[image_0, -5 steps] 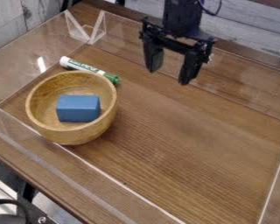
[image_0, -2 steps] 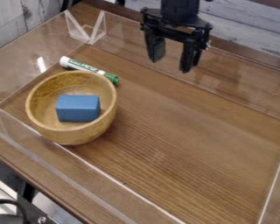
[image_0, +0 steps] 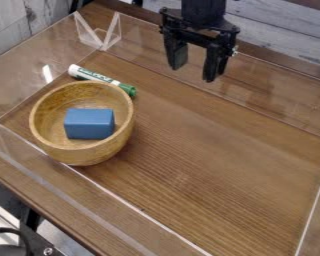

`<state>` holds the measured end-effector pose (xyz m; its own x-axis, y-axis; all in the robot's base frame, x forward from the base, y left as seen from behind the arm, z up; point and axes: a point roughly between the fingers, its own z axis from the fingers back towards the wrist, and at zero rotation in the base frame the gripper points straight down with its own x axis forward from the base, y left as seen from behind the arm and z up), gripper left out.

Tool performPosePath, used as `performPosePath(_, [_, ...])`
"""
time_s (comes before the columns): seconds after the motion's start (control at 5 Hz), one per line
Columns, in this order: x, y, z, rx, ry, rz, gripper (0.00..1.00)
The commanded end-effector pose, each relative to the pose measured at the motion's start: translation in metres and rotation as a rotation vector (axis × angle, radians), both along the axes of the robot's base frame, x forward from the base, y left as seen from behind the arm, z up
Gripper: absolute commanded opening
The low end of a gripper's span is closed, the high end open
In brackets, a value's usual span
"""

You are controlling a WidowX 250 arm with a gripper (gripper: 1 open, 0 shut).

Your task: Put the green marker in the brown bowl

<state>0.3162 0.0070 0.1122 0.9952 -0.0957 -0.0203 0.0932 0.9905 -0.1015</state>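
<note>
counter [image_0: 216,170]: honestly nothing much is happening on the near part, it's just bare wood grain running across the lower right of the frame, with clear walls standing around the edge.

brown bowl [image_0: 49,143]: it's sitting at the middle left, upright. It isn't holding the marker yet, only a blue block [image_0: 91,122] that's lying flat in the middle of it.

green marker [image_0: 101,80]: this one is lying on the counter just beyond the bowl's far rim, left of centre, running diagonally with its dark green cap end pointing toward the right. It's very close to the rim but looks like it's resting on the wood, not on the bowl. Nobody's touching it.

hand [image_0: 196,63]: it's hanging at the top centre of the frame, pointing down, fingers spread wide and gripping nothing at all. It's sitting well to the right of the marker.

progress: I'd say basically zero is done so far, since the marker is sitting outside the bowl and the hand is carrying nothing.

what's left: pretty much everything, going by this. Getting over to the marker, grabbing it, lifting it and dropping it in next to the block.
</note>
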Motion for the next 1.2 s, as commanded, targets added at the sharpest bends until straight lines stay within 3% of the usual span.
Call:
performPosePath(0.0, [0.0007,0.0007,0.0232,0.007,-0.078,-0.019,1.0])
performPosePath(1.0, [-0.0017,-0.0053,0.028,0.003,-0.115,-0.064,1.0])
